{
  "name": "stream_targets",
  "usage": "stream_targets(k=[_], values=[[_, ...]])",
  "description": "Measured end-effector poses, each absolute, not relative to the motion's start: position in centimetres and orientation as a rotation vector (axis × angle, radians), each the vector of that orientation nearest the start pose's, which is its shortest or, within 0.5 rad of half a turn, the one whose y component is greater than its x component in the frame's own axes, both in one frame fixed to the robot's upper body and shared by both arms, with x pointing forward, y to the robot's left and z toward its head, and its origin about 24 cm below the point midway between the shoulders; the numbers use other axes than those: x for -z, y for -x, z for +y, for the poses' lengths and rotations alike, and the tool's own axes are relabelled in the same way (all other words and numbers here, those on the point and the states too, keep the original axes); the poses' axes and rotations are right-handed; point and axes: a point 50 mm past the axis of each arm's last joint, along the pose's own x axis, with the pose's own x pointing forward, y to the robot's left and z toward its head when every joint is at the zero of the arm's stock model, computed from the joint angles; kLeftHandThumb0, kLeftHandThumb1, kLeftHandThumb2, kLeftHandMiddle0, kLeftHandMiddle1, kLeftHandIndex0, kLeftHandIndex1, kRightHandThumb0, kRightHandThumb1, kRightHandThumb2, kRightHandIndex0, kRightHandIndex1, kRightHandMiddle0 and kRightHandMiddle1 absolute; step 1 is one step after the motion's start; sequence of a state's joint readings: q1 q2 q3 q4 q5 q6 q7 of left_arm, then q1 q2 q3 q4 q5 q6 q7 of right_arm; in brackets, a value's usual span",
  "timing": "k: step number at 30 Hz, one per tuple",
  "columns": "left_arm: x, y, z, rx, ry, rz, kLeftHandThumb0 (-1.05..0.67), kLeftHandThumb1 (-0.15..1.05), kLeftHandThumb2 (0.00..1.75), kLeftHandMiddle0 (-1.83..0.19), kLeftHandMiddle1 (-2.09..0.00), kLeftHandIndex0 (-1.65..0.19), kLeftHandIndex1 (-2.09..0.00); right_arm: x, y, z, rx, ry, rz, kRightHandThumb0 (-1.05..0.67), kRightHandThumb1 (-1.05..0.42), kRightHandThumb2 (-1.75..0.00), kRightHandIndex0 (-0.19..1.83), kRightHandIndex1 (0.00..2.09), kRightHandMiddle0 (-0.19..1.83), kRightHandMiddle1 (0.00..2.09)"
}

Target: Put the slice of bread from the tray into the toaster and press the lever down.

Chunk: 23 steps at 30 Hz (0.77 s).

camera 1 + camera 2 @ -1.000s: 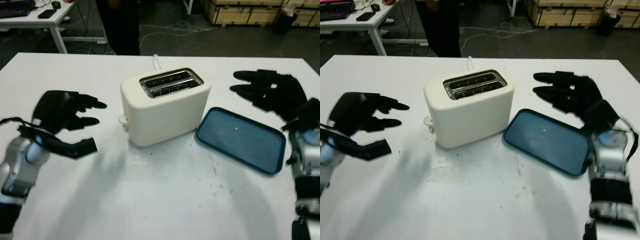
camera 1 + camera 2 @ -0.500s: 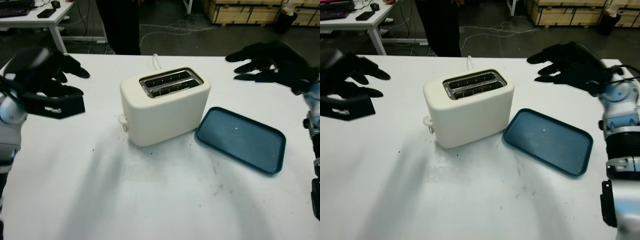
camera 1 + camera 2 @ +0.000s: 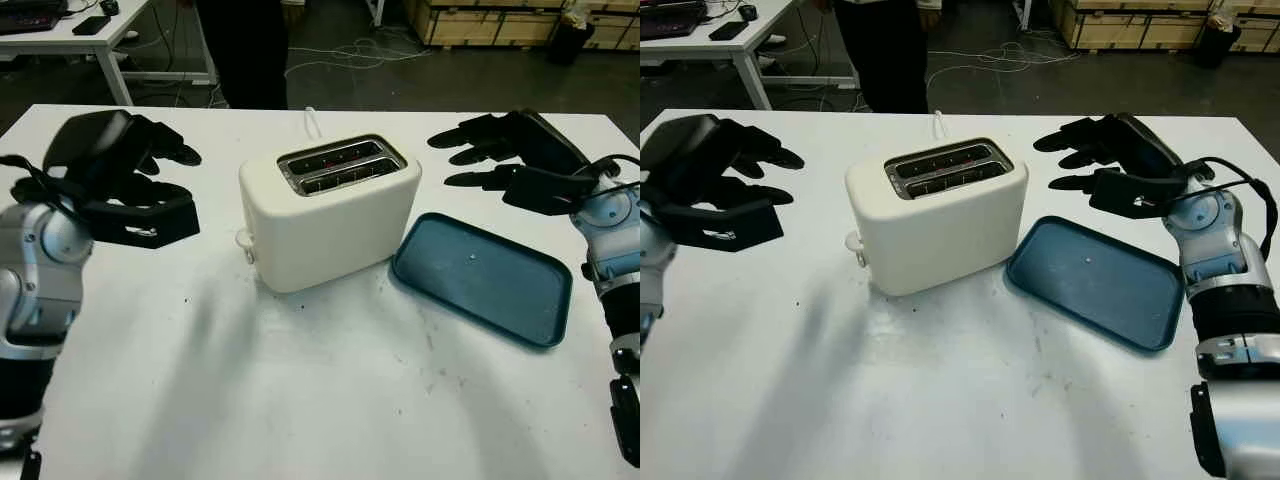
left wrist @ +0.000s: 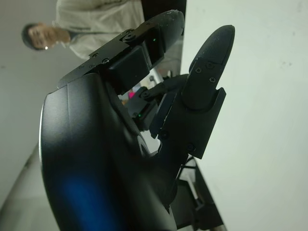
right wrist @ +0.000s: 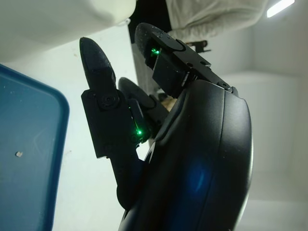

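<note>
Both hands are hovering open, holding nothing: the left hand [image 3: 120,180] left of the white toaster [image 3: 328,210], the right hand [image 3: 520,165] right of it above the blue tray [image 3: 480,280], which is carrying no bread. Pressing the side lever [image 3: 243,240] squarely would suit the left hand.

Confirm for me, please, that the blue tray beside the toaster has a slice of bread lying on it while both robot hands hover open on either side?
Not quite: the blue tray carries no slice of bread, just a tiny speck, as the left eye view shows. The rest holds: it lies beside the toaster, and the left hand and right hand hover open on either side.
</note>
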<state>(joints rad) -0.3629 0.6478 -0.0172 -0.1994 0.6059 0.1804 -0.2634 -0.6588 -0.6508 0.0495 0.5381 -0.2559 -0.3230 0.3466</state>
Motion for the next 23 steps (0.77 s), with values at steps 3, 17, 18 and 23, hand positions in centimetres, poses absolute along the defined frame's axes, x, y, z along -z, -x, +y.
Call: stream_targets(k=[3,17,18,23], values=[[-19.0,-29.4,21.7,0.001,-1.247,-0.236,-0.57,0.78,0.00,-0.81,-0.71,-0.98,0.00,-17.0,-34.8,-24.0,-0.276,0.953,-0.229,-0.58,-0.85,0.00,0.86,0.00,0.72,0.00],[-18.4,-29.1,21.7,-0.056,-1.214,-0.205,-0.54,0.74,0.00,-0.86,-0.62,-0.99,-0.03,-16.8,-34.0,-23.5,-0.257,0.944,-0.184,-0.55,-0.84,0.00,0.89,0.01,0.73,0.01],[-18.4,-29.1,21.7,-0.057,-1.213,-0.206,-0.53,0.74,0.00,-0.86,-0.62,-0.99,-0.03,-16.8,-34.0,-23.5,-0.257,0.944,-0.183,-0.55,-0.84,0.00,0.89,0.01,0.73,0.01],[-18.4,-29.2,21.6,-0.060,-1.203,-0.203,-0.50,0.71,0.00,-0.88,-0.61,-1.00,-0.03,-16.8,-34.0,-23.6,-0.254,0.939,-0.171,-0.53,-0.82,0.00,0.89,0.01,0.74,0.00]])
